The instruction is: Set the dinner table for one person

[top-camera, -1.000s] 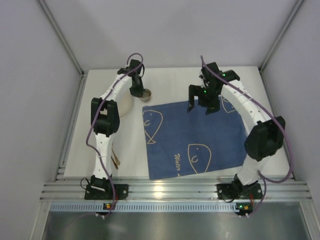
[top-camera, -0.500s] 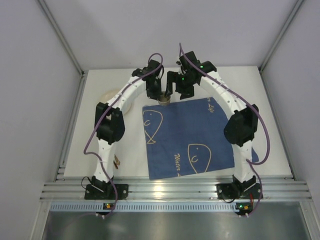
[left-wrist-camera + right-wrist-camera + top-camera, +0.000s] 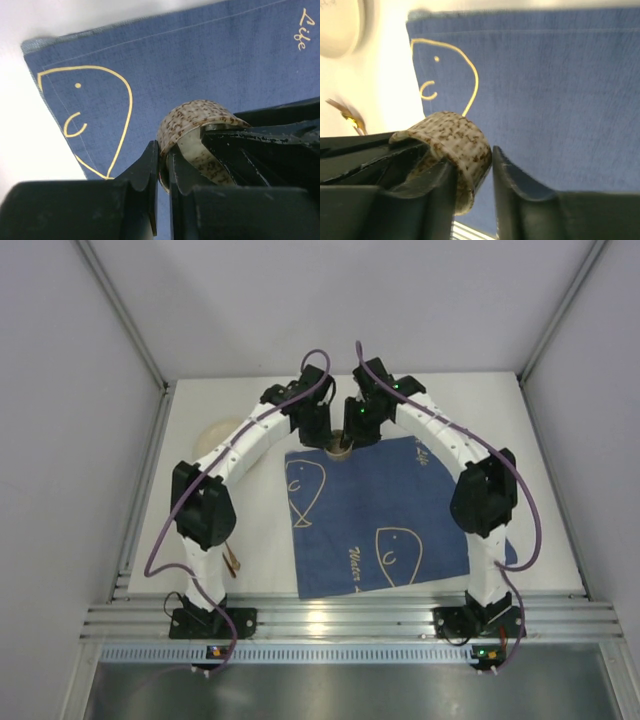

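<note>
A brown-speckled cup (image 3: 338,446) hangs just over the far edge of the blue whale placemat (image 3: 390,510), which lies on the white dinner table (image 3: 255,530). My left gripper (image 3: 322,433) is shut on the cup's wall (image 3: 195,117), one finger inside the rim and one outside (image 3: 162,150). My right gripper (image 3: 353,433) is closing on the opposite wall of the cup (image 3: 455,135), with its inner finger in the cup and its outer finger not yet against the outside (image 3: 472,165). The cup is tilted in both wrist views.
A cream plate (image 3: 213,432) lies on the table at the far left, partly under the left arm, and shows again as a pale plate (image 3: 337,25). Some brown-handled cutlery (image 3: 233,560) lies left of the placemat. Grey walls enclose the table.
My left arm carried the cup rightward to the placemat's far edge. My right arm swung left from over the placemat to the cup and its jaws are closing on the rim.
</note>
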Controlling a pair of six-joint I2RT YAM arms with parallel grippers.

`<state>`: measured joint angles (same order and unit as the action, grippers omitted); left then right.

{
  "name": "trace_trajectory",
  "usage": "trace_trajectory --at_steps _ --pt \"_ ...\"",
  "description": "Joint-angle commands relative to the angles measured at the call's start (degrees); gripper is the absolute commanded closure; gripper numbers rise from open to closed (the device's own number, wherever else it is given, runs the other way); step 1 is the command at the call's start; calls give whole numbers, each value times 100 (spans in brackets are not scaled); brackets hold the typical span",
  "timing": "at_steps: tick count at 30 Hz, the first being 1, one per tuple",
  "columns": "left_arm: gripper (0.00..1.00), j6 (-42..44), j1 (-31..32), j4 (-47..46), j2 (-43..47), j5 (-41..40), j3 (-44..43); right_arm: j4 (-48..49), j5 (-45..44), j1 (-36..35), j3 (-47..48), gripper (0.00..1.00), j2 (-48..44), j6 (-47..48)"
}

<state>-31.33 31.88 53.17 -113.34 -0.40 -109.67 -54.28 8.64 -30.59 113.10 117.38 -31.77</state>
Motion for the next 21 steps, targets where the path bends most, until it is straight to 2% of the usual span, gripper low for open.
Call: trace_trajectory --at_steps 1,3,4,5,7,8,10,11,12,14,21 --pt "100 -145 222 80 787 102 244 251 -557 -26 -103 75 -374 -102" --pt "100 -119 319 62 901 93 393 251 -583 -44 -174 85 -461 -93" --pt "96 -93 345 62 936 93 428 260 -627 -52 -270 97 -488 -75" --pt "79 -84 406 62 945 -150 446 269 -653 -52 -314 100 -514 -84" --pt "58 -75 424 106 998 -284 508 252 -802 -44 -489 100 -602 -66" --pt "41 -40 424 211 1015 -607 508 251 -838 -35 -551 100 -637 -23" --pt "17 -74 398 474 1033 -1117 324 251 -1099 44 -805 100 -760 30" --pt "12 -66 285 632 1059 -1259 306 251 -1163 88 -911 100 -874 65" --pt "2 -14 206 651 1155 -1339 340 251 -1224 236 -1121 100 -936 100" --pt "2 4 -119 643 1366 -1340 594 251 -1444 439 -1316 100 -1085 205" --pt "2 -92 -1069 90 2008 -830 1798 251 -1760 1905 -1870 100 -1148 364"
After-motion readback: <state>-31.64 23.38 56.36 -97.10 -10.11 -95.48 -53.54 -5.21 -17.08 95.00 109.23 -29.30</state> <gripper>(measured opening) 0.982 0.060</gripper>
